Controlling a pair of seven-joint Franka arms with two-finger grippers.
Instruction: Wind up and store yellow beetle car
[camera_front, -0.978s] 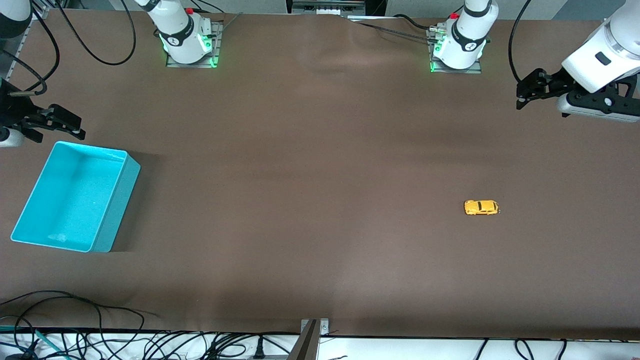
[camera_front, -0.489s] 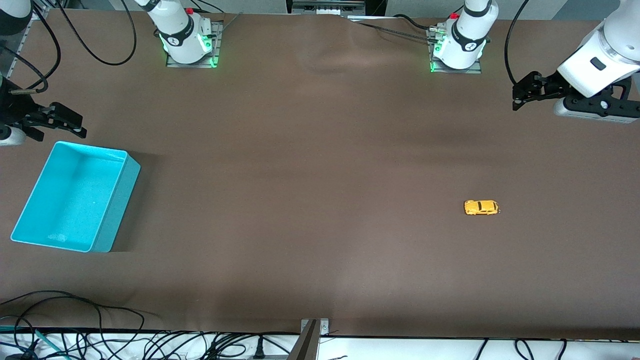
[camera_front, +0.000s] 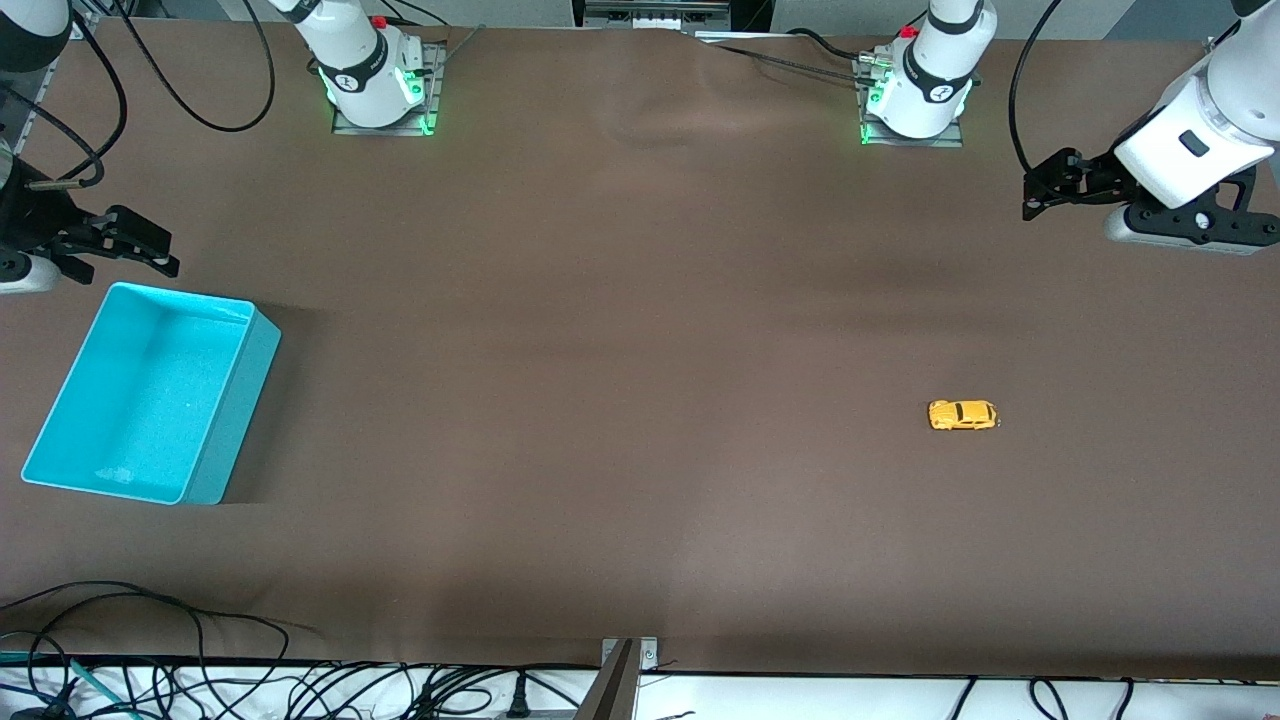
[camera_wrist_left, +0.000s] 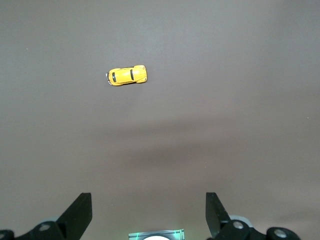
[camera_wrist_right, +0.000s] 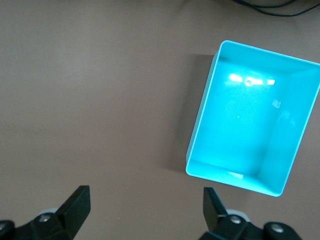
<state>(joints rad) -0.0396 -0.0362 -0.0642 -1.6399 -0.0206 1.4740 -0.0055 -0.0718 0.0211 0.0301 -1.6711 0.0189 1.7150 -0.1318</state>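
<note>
Brown table (camera_front: 620, 350), yellow beetle car (camera_front: 963, 415), turquoise bin (camera_front: 235, 400) well apart

Right wrist view: turquoise bin (camera_wrist_right: 252, 115) on brown table (camera_wrist_right: 90, 90).

Bin rectangular, open-topped, nothing inside; bright glare patches on its floor near one end wall. It casts a dark shadow on the table along one long side. Right gripper (camera_wrist_right: 145, 212) up in the air over bare table just beside the bin, jaws spread wide, holding nothing.

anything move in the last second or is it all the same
The left end effector, open and empty, drifted slightly toward the middle of the table. The right end effector, open, edged a little toward the middle of the table. The yellow beetle car and bin stayed put.
</note>
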